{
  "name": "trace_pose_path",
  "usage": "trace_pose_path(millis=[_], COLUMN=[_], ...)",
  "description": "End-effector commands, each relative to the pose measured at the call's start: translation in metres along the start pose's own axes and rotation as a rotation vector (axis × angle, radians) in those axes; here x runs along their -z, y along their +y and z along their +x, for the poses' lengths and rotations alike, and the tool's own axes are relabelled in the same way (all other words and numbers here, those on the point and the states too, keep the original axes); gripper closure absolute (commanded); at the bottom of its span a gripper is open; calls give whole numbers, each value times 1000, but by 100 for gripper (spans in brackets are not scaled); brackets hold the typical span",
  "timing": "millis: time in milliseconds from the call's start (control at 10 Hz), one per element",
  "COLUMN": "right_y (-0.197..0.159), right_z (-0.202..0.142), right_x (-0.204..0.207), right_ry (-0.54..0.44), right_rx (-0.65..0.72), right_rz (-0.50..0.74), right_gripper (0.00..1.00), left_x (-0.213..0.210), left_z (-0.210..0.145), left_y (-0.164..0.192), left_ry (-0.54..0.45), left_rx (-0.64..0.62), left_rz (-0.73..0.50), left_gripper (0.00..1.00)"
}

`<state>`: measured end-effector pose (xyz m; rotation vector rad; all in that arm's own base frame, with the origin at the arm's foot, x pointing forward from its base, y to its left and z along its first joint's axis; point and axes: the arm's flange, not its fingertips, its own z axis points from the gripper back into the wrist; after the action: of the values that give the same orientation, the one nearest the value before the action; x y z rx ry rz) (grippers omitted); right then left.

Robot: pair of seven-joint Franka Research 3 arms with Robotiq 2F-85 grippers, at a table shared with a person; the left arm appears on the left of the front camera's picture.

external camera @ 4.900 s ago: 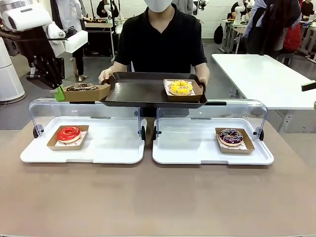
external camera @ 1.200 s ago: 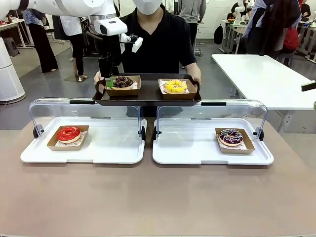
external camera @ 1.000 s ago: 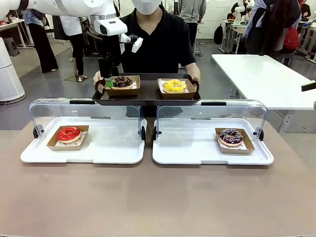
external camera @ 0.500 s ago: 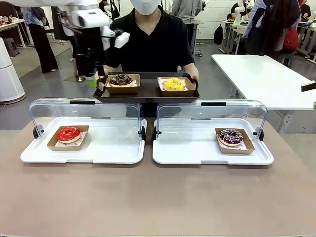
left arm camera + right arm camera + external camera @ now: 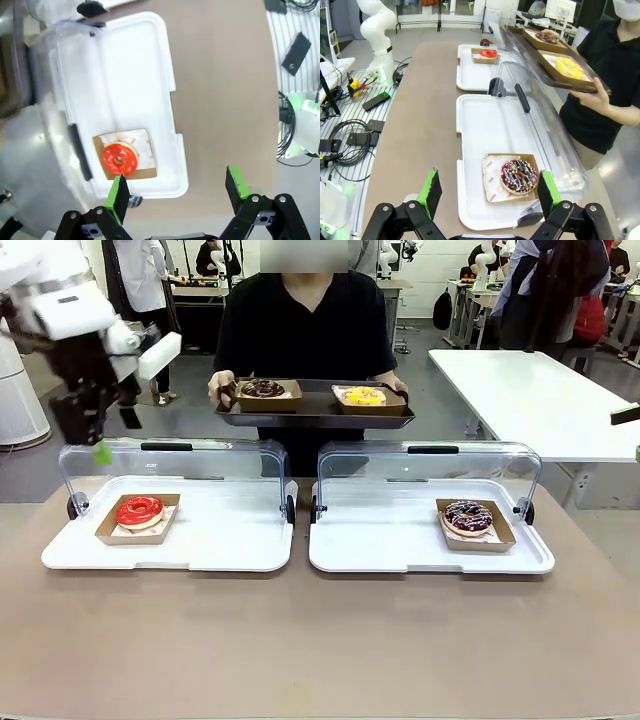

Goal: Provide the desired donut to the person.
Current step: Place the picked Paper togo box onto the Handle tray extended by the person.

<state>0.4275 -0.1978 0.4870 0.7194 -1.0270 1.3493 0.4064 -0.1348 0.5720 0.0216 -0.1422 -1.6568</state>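
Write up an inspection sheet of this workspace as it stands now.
Surface: brown table, two white display trays, clear lids open.
Job's things: person's dark tray holds chocolate donut and yellow donut; red donut in left display tray, sprinkled donut in right one.
Clutter: nothing seen.
Grippers: left end effector open above left lid; right end effector open, well to the right of sprinkled donut.
Cables: loose bundle on rack beside table.
Surroundings: bystanders, white tables behind.
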Motion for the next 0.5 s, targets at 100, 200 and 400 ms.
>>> trace_pose_path(millis=[100,200,400], right_y=[2,2,2], right_z=[-2,-2,-2], right_x=[-1,-1,-1], right_ry=[0,0,0], right_rx=[-18,-18,-18], right_rz=[13,13,13], right_gripper=[0,0,0], left_x=[17,19,18], left_z=[-29,-33,-32], left_y=[-20,-18,-19], left_ry=[-63,-78,-30], left_rx=[-11,-13,-34], left_rz=[30,25,9], left_gripper=[0,0,0])
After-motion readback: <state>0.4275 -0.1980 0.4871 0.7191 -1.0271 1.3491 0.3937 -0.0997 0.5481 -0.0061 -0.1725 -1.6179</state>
